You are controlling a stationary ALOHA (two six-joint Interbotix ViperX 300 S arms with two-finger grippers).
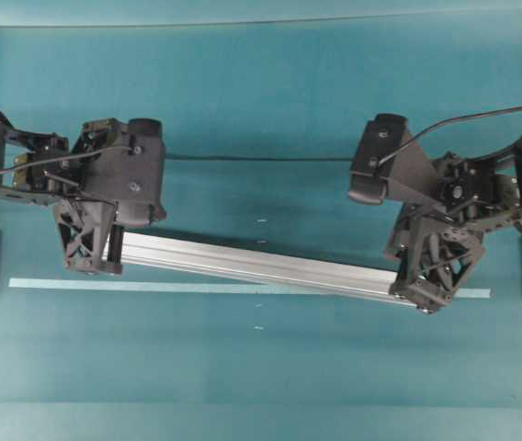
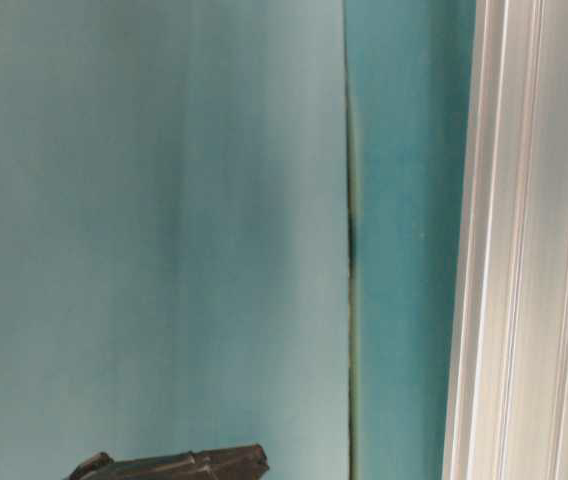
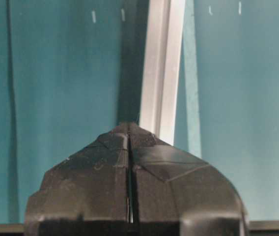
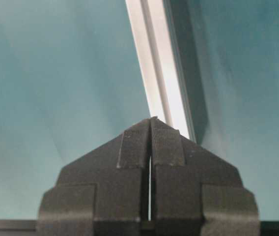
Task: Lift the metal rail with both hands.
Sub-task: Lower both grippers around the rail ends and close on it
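Observation:
The metal rail (image 1: 261, 262), a long silver grooved bar, runs slanted across the middle of the teal table (image 1: 270, 83). My left gripper (image 1: 91, 248) is shut above its left end and my right gripper (image 1: 431, 276) is shut above its right end. In the left wrist view the jaws (image 3: 129, 125) are pressed together, and the rail (image 3: 161, 73) runs away from them with a dark shadow beside it. The right wrist view shows the same for the gripper (image 4: 151, 120) and rail (image 4: 161, 64). The rail lies on the table. The table-level view shows the rail (image 2: 524, 250) very close.
A thin pale-green tape strip (image 1: 151, 286) lies flat on the table under and in front of the rail, and also shows in the left wrist view (image 3: 191, 98). A black cable (image 1: 261, 158) crosses behind. A black arm part (image 2: 184, 465) shows at the table-level view's bottom.

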